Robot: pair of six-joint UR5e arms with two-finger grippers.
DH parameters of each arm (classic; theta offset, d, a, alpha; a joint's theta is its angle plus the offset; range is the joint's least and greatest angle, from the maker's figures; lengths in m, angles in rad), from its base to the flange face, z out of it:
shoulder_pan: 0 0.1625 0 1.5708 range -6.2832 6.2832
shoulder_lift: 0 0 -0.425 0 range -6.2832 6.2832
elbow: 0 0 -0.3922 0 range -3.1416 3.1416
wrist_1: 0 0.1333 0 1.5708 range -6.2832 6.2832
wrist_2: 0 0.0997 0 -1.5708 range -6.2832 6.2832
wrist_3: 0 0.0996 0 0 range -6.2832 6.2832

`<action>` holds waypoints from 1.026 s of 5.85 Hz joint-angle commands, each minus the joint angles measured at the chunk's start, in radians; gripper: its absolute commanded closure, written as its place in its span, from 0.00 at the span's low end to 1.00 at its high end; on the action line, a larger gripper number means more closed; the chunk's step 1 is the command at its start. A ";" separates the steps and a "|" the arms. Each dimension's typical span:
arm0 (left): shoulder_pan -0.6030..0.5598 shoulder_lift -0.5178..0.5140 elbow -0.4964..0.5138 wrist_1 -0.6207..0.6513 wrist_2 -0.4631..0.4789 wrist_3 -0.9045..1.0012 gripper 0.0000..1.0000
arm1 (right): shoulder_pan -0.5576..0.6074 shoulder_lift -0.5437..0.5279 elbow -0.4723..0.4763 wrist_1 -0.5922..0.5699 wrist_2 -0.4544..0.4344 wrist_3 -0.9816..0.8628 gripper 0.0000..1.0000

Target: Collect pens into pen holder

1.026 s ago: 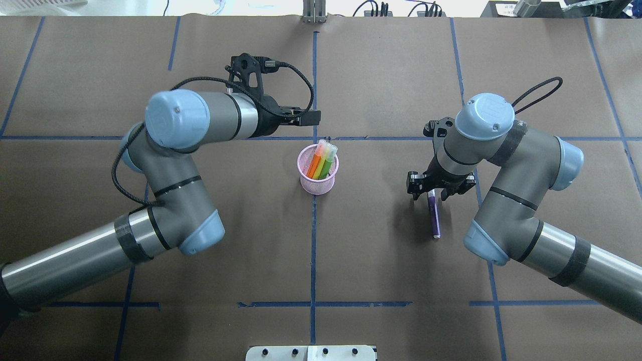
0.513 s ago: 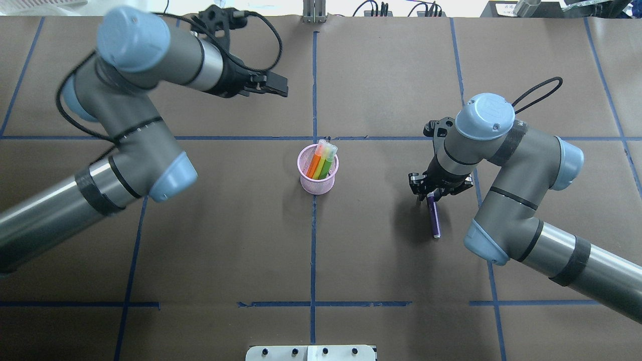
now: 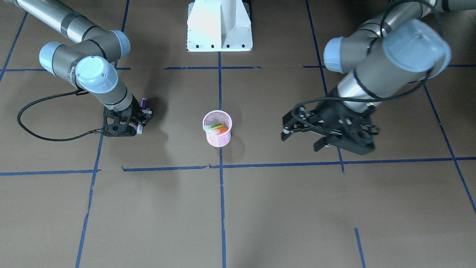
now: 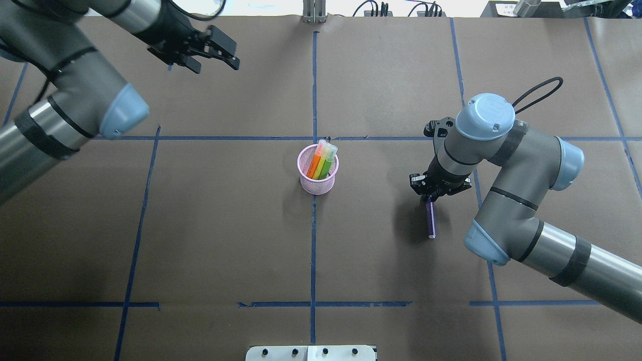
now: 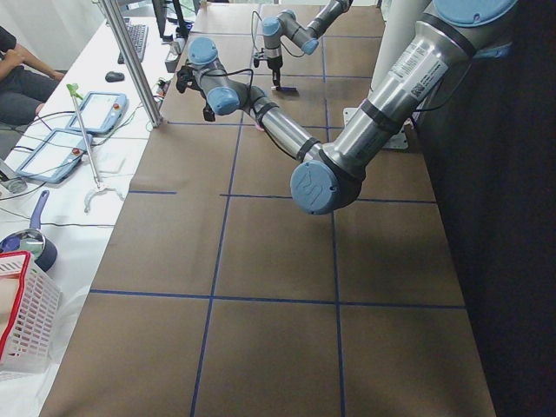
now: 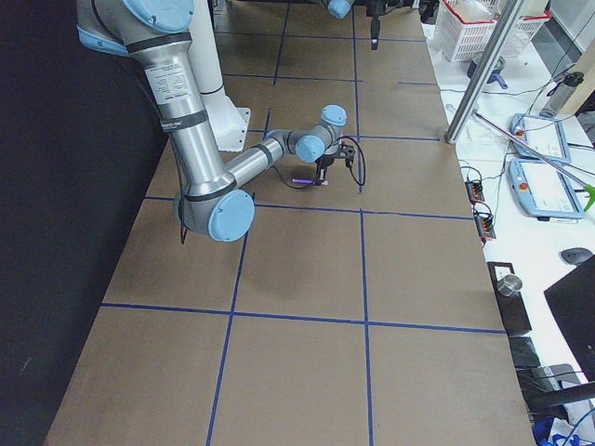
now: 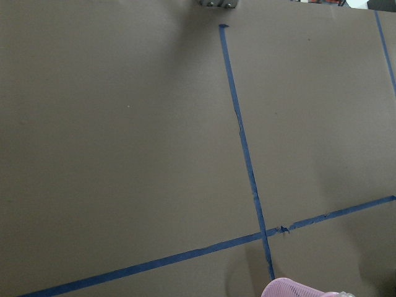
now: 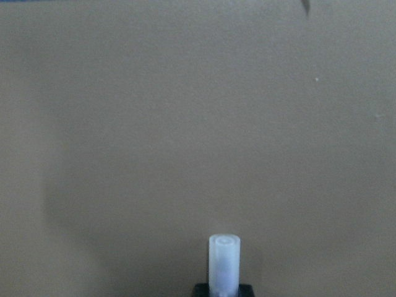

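Overhead and front-facing cameras look from opposite sides, sharing the pen holder

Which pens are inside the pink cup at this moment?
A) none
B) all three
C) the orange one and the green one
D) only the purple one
C: the orange pen and the green pen stand in the cup, while the purple pen is well apart from it.

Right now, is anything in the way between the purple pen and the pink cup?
No, nothing visible. Only bare table lies between the purple pen, held in the right tool, and the pink mesh pen holder.
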 commanded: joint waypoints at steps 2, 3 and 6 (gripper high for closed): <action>-0.174 0.090 0.034 0.199 -0.146 0.357 0.00 | 0.051 0.004 0.031 0.013 -0.024 -0.012 1.00; -0.216 0.109 0.038 0.370 -0.131 0.588 0.00 | 0.069 0.011 0.045 0.013 -0.052 -0.018 1.00; -0.354 0.118 0.249 0.576 0.087 1.121 0.00 | 0.103 0.042 0.080 0.013 -0.166 -0.046 1.00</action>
